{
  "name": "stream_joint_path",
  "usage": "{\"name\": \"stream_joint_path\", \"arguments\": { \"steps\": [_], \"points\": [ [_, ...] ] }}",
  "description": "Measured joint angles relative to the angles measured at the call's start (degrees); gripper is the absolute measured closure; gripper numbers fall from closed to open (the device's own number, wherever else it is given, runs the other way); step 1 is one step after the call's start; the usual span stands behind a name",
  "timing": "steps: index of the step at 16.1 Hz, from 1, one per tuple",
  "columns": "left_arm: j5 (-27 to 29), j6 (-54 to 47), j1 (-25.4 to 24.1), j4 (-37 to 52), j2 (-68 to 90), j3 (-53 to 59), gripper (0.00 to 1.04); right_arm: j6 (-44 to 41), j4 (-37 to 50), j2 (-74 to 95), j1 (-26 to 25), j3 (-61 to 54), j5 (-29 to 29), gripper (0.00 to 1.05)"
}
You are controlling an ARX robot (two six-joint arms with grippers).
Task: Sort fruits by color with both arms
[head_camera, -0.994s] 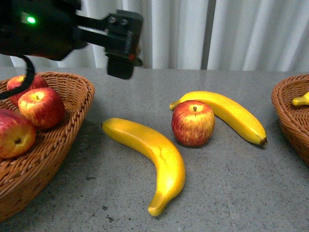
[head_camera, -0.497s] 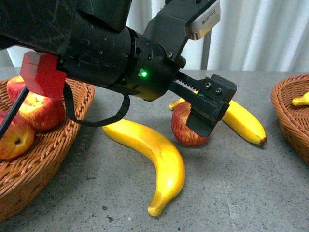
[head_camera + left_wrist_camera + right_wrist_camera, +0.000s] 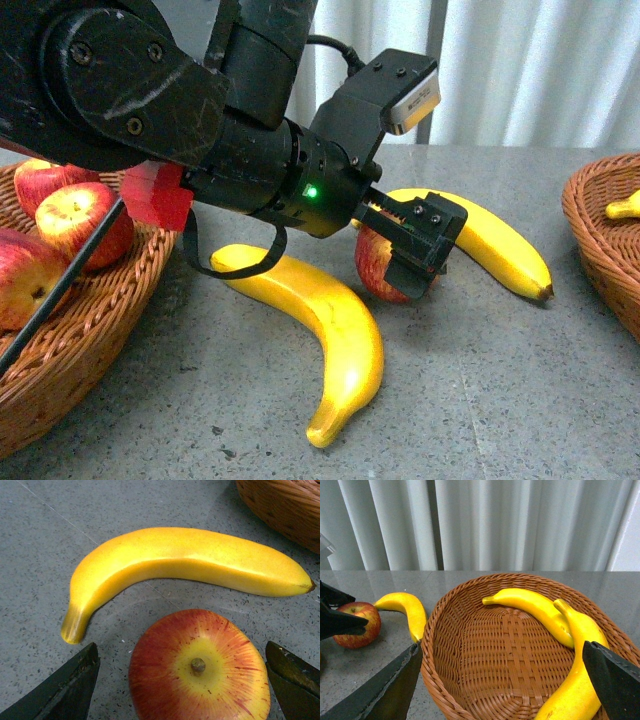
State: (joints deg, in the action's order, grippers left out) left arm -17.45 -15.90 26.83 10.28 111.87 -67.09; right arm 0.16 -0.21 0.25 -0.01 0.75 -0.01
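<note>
As seen from the front, find the left hand (image 3: 415,250) lowered at the lone red apple (image 3: 372,268) in the middle of the worktop (image 3: 500,380). Note fingers (image 3: 65,690) spread wide, one either side of the apple, not closed on it. Locate one banana (image 3: 490,235) just behind the apple, and a second banana (image 3: 320,320) to its near left. See more apples (image 3: 75,215) in the left basket (image 3: 90,360). In the right wrist view, find the right hand (image 3: 502,680) wide open, holding nothing, facing the right basket (image 3: 470,630) with two bananas (image 3: 530,607) inside.
</note>
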Motion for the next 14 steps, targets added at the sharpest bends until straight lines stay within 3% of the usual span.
{"name": "stream_joint_path", "arguments": {
  "steps": [4,6,9,13,14],
  "points": [
    [-1.3,0.0,-0.3,-0.6,4.1,-3.7,0.07,0.0,0.0,0.0,0.0,0.0,0.0,0.06],
    [-1.5,-0.9,0.2,-0.3,5.7,-4.3,0.31,0.0,0.0,0.0,0.0,0.0,0.0,0.06],
    [2.3,-0.9,0.7,3.3,3.0,-2.3,0.33,0.0,0.0,0.0,0.0,0.0,0.0,0.06],
    [21.5,5.7,0.7,17.9,-18.2,9.7,0.33,0.0,0.0,0.0,0.0,0.0,0.0,0.06],
    [36.9,11.0,-2.3,20.6,-34.0,25.3,0.33,0.0,0.0,0.0,0.0,0.0,0.0,0.06]
  ]
}}
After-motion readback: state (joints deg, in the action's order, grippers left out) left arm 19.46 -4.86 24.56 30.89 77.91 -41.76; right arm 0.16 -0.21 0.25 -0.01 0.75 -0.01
